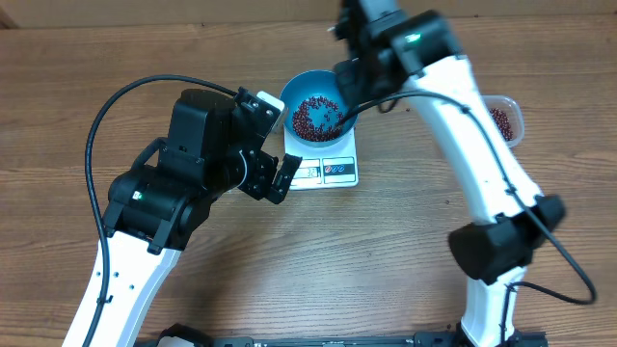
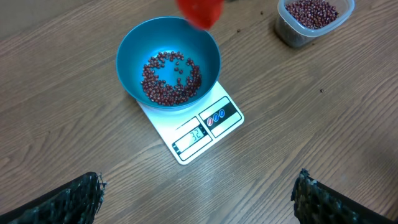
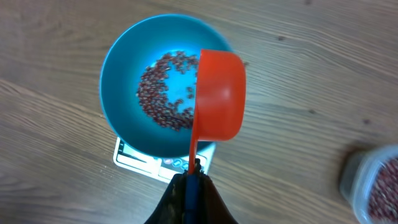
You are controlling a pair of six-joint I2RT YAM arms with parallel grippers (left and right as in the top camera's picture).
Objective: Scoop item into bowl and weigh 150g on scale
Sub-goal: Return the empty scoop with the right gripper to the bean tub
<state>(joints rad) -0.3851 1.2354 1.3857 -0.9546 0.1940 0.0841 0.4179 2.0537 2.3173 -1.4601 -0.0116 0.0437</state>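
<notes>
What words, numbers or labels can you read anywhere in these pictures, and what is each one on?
"32": on the display of the scale, left wrist view; small, so not certain.
Button panel: three round symbols, too small to read.
Overhead and right wrist views: the scale's print is blurred, unreadable.
Bowl, scoop, tub: no text visible.

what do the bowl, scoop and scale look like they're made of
Bowl: likely plastic, smooth, even blue with a soft sheen and a thin rim.
Scoop: probably plastic, solid orange-red, slightly glossy, with a thin moulded handle.
Scale: seemingly a white plastic casing, with a flat, smooth top and a printed button panel.
</notes>
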